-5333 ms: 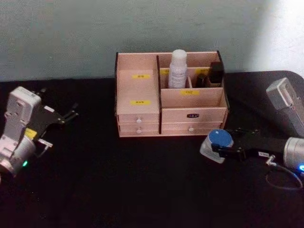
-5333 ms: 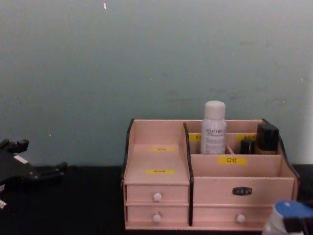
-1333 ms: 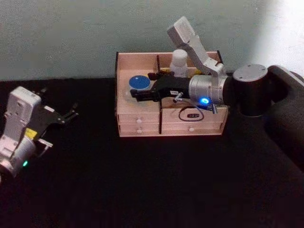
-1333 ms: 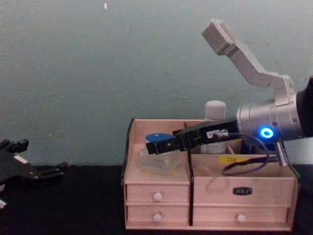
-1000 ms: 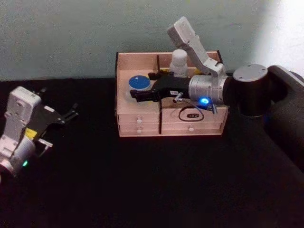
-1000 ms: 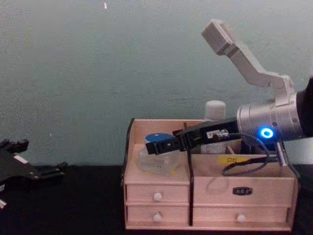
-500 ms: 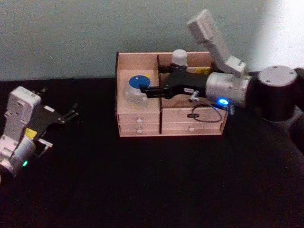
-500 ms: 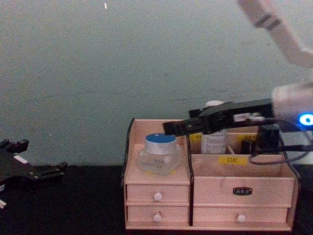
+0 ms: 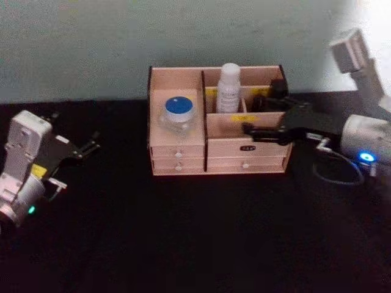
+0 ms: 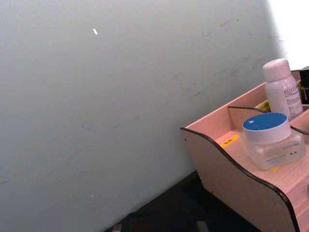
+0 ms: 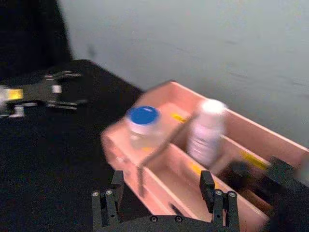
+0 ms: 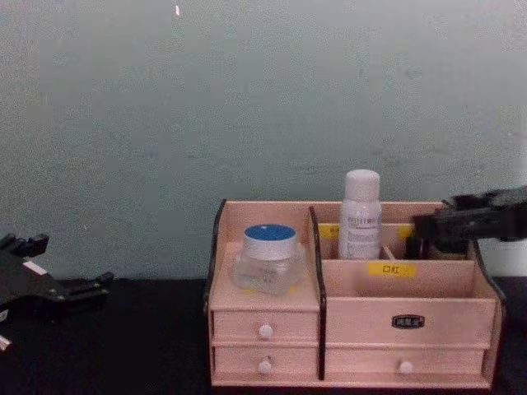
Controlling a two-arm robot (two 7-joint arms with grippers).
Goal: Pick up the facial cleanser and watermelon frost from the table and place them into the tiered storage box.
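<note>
1. Both of the task's things appear to be in place. The watermelon frost (image 9: 178, 114), a squat clear jar with a round blue lid, sits upright on the stepped shelf in the left section of the tiered storage box (image 9: 183, 160), a pale pinkish wooden organiser with dark edge panels and small white-knobbed drawers.

2. The facial cleanser (image 9: 228, 89), a tall slim white bottle with a rounded white cap, stands upright in a rear compartment of the right section, just beside the dark divider panel. Small black bottles (image 9: 273, 94) stand farther to the right in the same back row.

3. The right gripper (image 9: 249, 129) is over the front of the box's right section, well apart from the jar. In the right wrist view its black fingers (image 11: 107, 207) are spread wide with nothing between them, so the jar is let go.

4. The left gripper (image 9: 93, 145) lies low over the black table (image 9: 195, 232), well to the left of the box. Its fingers are parted and it holds nothing.

5. As a judgement, the placing is done; what is left is only for the right arm to draw clear of the box.

6. Room for that looks ample. The black table in front of the box and to its right lies open. The edges to mind are the box's right dark side panel and front wall close under the gripper, and the black bottles just behind it.
</note>
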